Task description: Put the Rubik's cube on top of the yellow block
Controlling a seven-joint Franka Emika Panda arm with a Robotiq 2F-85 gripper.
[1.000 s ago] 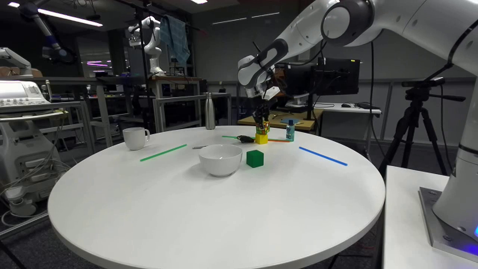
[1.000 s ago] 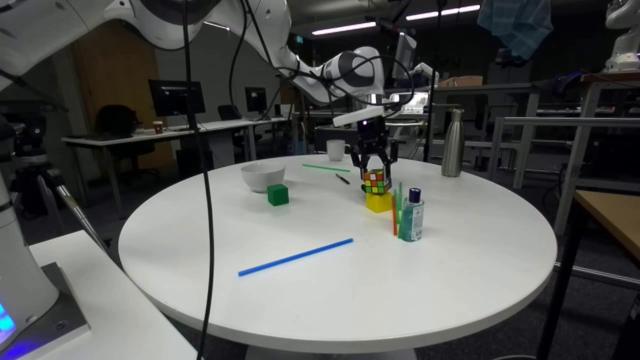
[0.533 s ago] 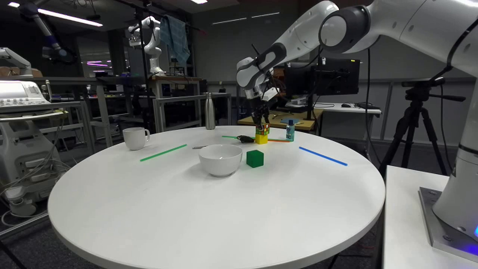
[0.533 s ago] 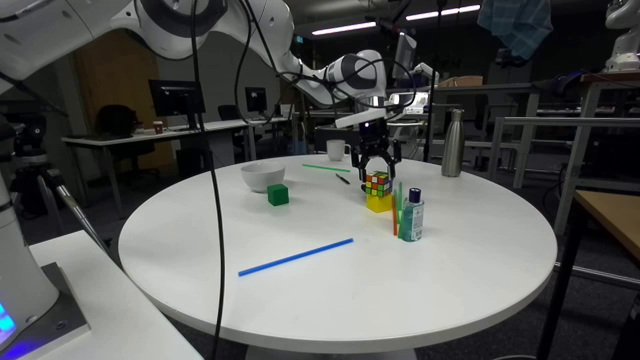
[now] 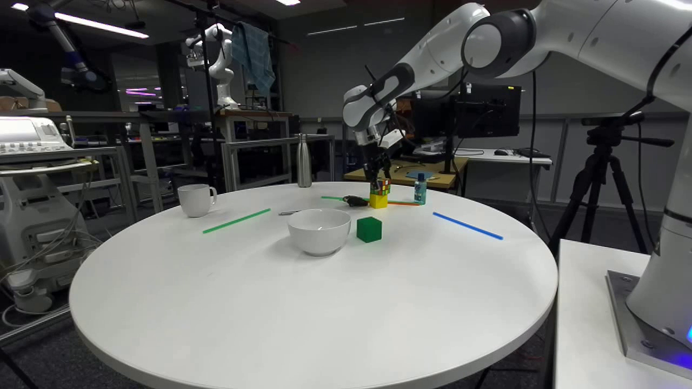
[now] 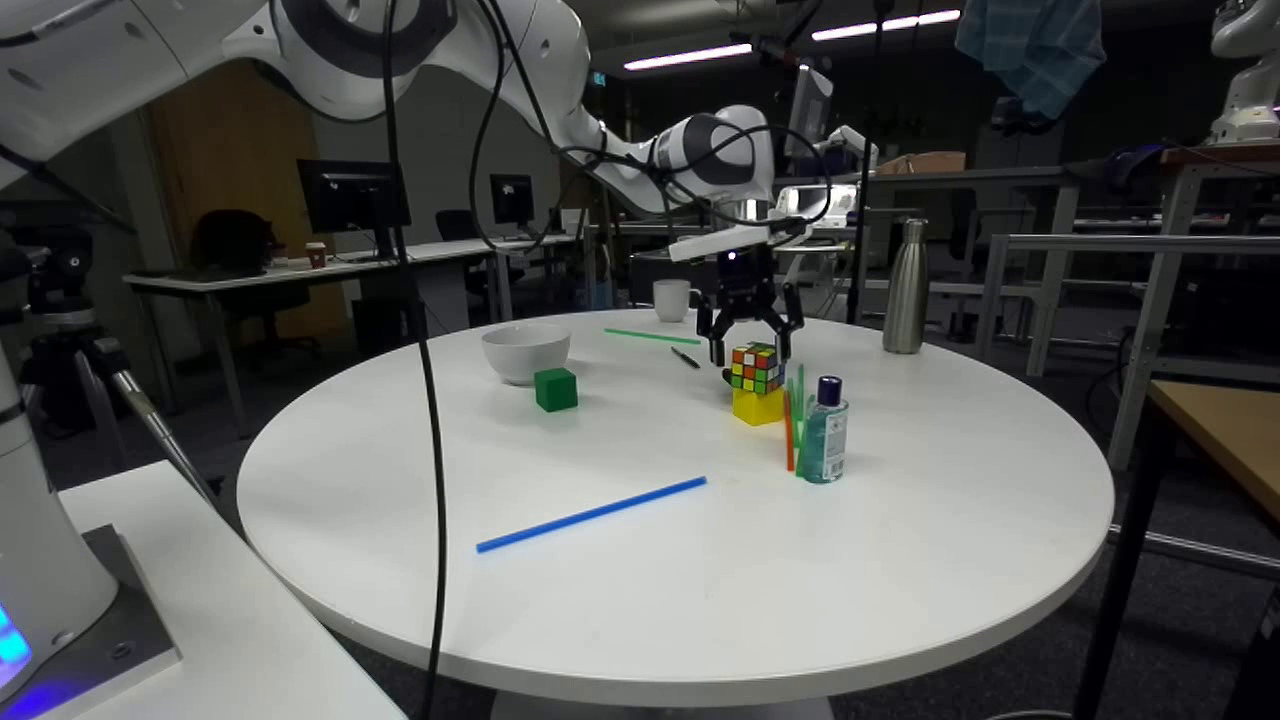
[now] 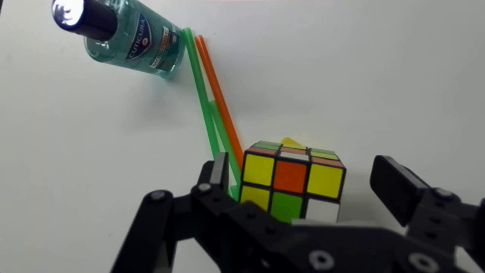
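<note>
The Rubik's cube [image 6: 757, 370] rests on the yellow block [image 6: 758, 406], its sides turned a little against the block's. In the wrist view the cube [image 7: 290, 176] sits between the jaws, and only a yellow corner of the block [image 7: 290, 141] shows behind it. My gripper [image 7: 305, 176] is open around the cube. A wide gap separates the right finger from it; the left finger stands closer, with a narrow strip of straws and table visible between. Both exterior views show the stack upright under the gripper [image 6: 750, 355]. The cube's lower part is hidden in the wrist view.
Straws [image 7: 216, 94] and a sanitizer bottle [image 7: 140, 38] stand close beside the stack. A black object [image 5: 355, 201] lies on its other side. Nearer the table's middle are a green block [image 5: 369, 229] and a white bowl [image 5: 319, 232]. A blue straw [image 6: 590, 515] lies apart.
My jaws have spread from the cube's sides and let it go. The cube, slightly tilted before, has settled onto the yellow block. The arm has shifted only slightly.
</note>
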